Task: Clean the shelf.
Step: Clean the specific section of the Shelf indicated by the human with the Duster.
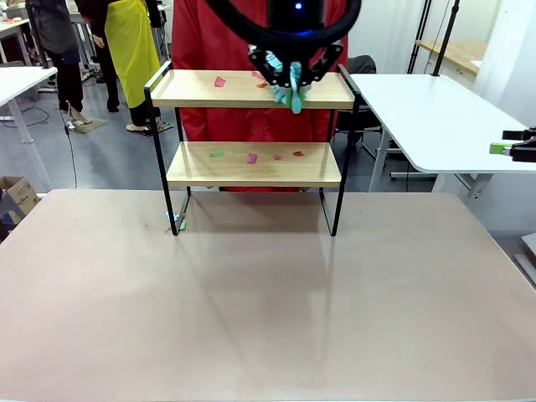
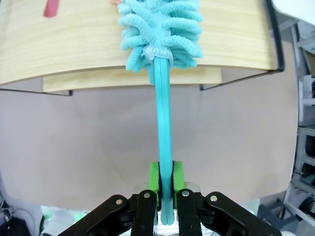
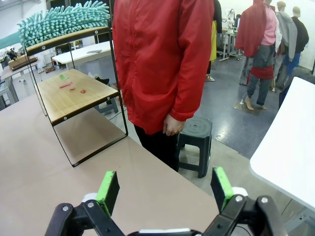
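Note:
The shelf (image 1: 251, 90) stands at the far side of the brown table, its two wooden boards in a black frame. My left gripper (image 1: 293, 71) hangs over the right half of the top board, shut on the handle of a teal fluffy duster (image 1: 293, 94). In the left wrist view the left gripper (image 2: 166, 183) clamps the handle and the duster head (image 2: 162, 27) rests on the top board (image 2: 74, 44). Red and orange paper scraps (image 1: 219, 81) lie on the top board; several coloured scraps (image 1: 251, 157) lie on the lower one. My right gripper (image 3: 165, 189) is open with nothing in it, far right (image 1: 509, 149).
A person in a red jacket (image 3: 157, 64) stands right behind the shelf (image 3: 74, 93). A dark stool (image 3: 194, 132) is at the person's feet. A few scraps (image 1: 176, 223) lie on the table by the shelf's front left leg. A white table (image 1: 427, 117) stands at the right.

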Motion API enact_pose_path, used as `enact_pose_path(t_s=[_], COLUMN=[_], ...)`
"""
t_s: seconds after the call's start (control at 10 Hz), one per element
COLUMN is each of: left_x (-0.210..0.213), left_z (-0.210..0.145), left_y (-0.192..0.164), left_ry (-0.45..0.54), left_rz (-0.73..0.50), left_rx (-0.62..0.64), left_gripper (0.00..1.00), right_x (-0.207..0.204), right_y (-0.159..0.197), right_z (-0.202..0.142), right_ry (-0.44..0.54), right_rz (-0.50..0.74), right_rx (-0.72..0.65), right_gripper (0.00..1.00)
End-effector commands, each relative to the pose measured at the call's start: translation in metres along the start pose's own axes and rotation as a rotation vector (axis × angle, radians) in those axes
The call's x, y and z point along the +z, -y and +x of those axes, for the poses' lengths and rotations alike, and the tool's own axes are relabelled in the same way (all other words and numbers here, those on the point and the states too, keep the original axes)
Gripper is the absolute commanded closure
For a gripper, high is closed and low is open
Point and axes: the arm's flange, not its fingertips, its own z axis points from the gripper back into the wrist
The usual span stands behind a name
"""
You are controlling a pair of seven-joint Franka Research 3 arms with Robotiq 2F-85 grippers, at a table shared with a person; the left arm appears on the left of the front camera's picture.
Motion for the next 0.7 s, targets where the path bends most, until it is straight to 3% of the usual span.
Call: enact_pose_path(t_s=[0.0, 0.6], left_x=[-0.001, 0.005], left_z=[-0.008, -0.005], left_y=[-0.036, -0.120], left_ry=[-0.036, -0.043], left_rz=[0.017, 0.157], left_rx=[0.007, 0.067], left_gripper=[0.87, 0.87], right_x=[-0.002, -0.002], right_y=[-0.003, -0.003], right_z=[0.005, 0.005], right_ry=[-0.015, -0.015], right_rz=[-0.016, -0.016], right_rx=[-0.011, -0.011], right_gripper=[0.00, 0.00])
